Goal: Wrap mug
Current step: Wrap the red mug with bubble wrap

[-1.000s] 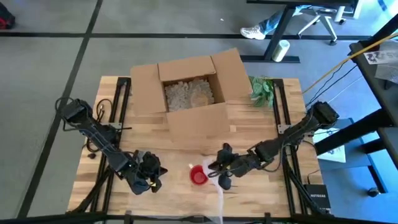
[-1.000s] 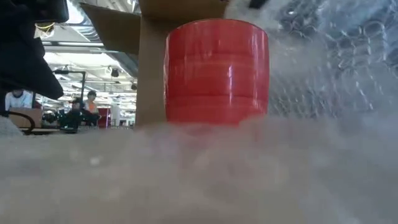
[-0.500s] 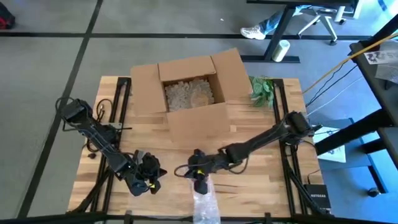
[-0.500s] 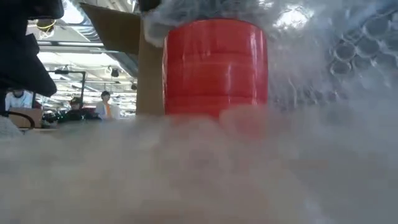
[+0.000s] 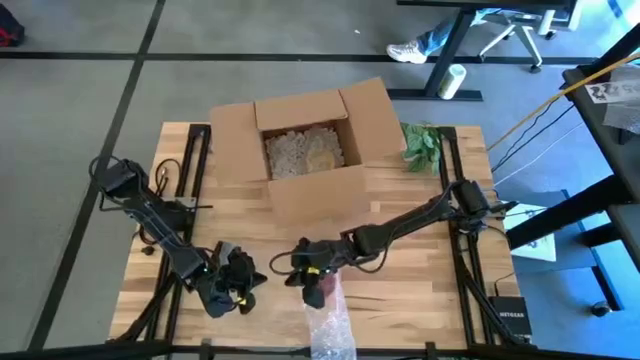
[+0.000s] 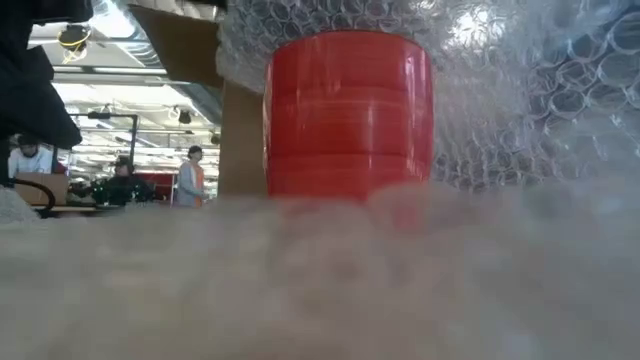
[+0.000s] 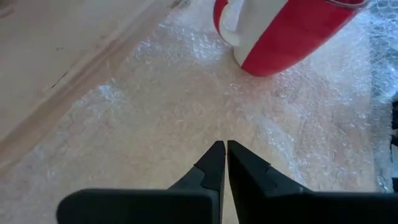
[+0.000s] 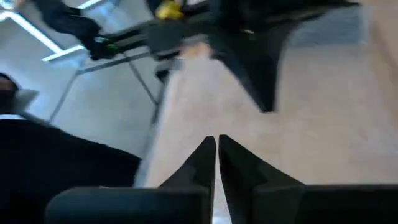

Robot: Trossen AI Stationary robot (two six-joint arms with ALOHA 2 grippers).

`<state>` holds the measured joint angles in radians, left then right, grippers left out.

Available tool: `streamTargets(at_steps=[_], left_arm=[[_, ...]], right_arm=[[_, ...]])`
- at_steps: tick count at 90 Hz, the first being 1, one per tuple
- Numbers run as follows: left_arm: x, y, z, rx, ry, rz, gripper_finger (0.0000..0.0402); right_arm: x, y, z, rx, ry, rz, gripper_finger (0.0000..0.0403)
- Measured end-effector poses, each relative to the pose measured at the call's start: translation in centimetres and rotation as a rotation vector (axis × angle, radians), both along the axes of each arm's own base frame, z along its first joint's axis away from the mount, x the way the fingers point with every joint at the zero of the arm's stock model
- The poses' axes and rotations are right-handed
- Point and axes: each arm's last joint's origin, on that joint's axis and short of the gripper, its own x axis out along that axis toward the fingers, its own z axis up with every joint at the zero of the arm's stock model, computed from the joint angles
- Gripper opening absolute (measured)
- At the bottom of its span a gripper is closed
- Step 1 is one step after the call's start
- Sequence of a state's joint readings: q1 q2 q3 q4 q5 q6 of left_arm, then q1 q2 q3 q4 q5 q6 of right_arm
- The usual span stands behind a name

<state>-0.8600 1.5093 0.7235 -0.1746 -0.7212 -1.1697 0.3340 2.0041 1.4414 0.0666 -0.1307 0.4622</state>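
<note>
Light wooden slatted table [image 5: 400,200] held an open cardboard box [image 5: 300,150] at upper centre. Red ceramic mug [image 6: 348,115] stood on clear bubble wrap [image 6: 520,90]. Left gripper [image 7: 225,152] and right gripper [image 8: 216,144] both pinched closed, empty.

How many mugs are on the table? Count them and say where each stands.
1. The red mug stands on the bubble wrap at the table's front edge, mostly covered from above by the right arm and raised wrap. The cardboard box shows only filler; nothing else is visible.

No legible text, label, brand or number shows anywhere except the NETGEAR label on the black device in the high view.
</note>
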Motion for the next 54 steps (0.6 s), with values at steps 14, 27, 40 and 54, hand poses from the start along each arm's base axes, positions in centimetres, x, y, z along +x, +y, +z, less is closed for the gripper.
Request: streamTargets(at_steps=[14,27,40,54], left_arm=[[0.0,0.0,0.0,0.002,-0.002,-0.001,0.0],[0.0,-0.1,0.0,0.002,-0.002,-0.003,0.0],[-0.1,-0.1,0.0,0.005,-0.006,-0.002,0.0],[-0.1,-0.1,0.0,0.009,-0.011,0.002,0.0]], right_arm=[[-0.3,-0.2,1.3,0.006,-0.032,-0.001,0.0032],[-1.7,-0.6,2.4,-0.02,0.063,-0.008,0.0012],[-3.5,-0.9,3.4,-0.009,0.197,-0.037,0.0005],[-5.2,-0.4,3.3,-0.034,0.332,-0.048,0.0001]])
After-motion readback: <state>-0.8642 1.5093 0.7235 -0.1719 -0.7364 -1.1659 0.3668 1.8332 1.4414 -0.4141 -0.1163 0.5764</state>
